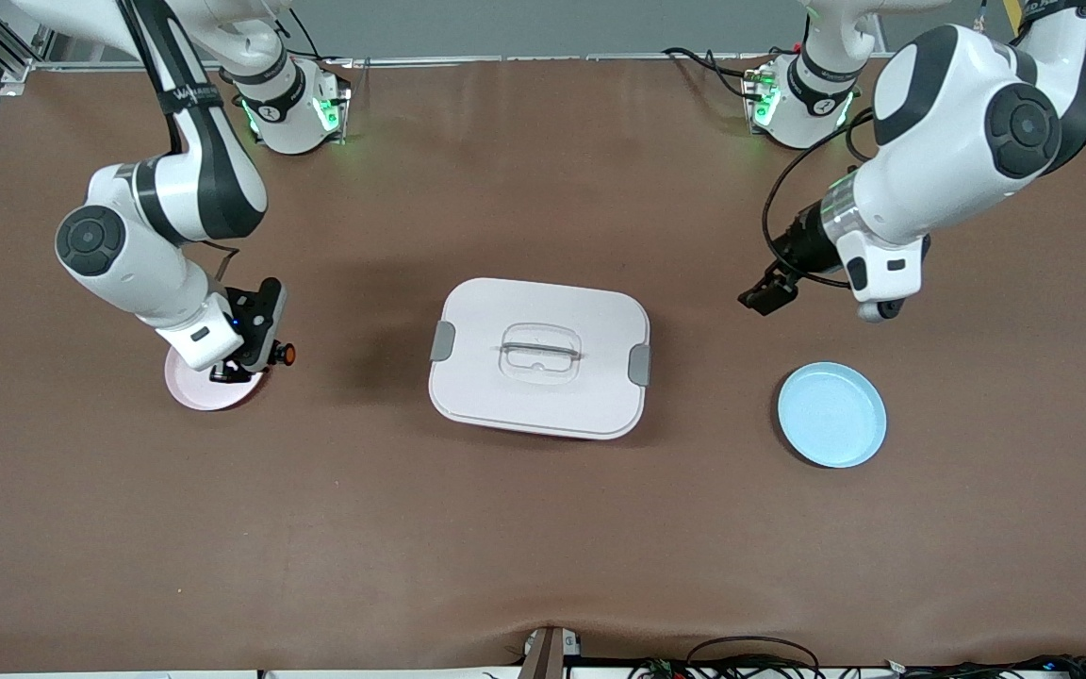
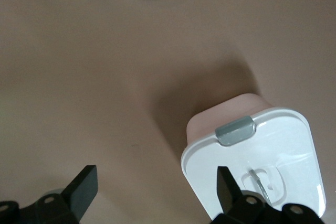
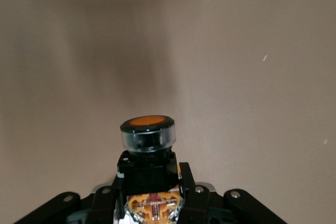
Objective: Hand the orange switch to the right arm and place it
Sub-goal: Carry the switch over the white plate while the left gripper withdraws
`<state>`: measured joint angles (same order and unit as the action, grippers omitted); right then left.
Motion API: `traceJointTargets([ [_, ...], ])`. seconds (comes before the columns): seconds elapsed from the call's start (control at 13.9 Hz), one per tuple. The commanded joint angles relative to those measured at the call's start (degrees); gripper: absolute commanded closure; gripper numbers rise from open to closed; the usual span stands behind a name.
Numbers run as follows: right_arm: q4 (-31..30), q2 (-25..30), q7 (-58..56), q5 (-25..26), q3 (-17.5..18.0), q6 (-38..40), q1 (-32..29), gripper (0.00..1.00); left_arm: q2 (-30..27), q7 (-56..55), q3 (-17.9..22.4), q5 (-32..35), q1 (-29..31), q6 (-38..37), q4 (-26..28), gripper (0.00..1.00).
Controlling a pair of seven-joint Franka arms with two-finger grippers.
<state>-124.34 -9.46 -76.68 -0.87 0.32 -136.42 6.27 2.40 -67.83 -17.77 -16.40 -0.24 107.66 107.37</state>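
Brown table: lidded box mid-table; right gripper clamps orange switch over pink plate; left gripper spread.

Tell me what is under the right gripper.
Under the right gripper, shut on the orange switch, lies a pink plate; the arm covers most of it.

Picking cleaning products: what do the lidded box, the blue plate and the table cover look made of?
Lidded box: likely plastic, smooth pale satin lid with grey clips. Blue plate: probably plastic or melamine, uniform pale blue, soft sheen. Table cover: apparently matte brown mat or fabric, faintly rippled near the front edge.
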Motion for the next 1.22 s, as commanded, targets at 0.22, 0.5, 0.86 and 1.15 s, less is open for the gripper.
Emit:
traceJointTargets([
  [0.22,-9.60,0.15,-11.20,1.22,1.09,-13.08,-11.61,1.00,-1.35,14.97,-0.25,5.32,4.18,0.01,2.14,0.00],
  [0.5,-10.57,-2.04,-11.91,1.22,1.17,-13.35,-14.00,1.00,-1.26,36.50,-0.25,11.80,6.48,0.01,2.05,0.00],
  [0.86,-10.57,-6.35,-13.76,1.22,1.09,-15.89,-14.35,1.00,-1.17,56.73,-0.25,16.22,9.38,0.80,1.00,0.00],
  [1.15,-10.39,-8.90,-14.63,1.22,1.09,-17.74,-15.06,1.00,-0.82,57.99,-0.25,16.22,12.80,-0.25,-3.12,0.00],
])
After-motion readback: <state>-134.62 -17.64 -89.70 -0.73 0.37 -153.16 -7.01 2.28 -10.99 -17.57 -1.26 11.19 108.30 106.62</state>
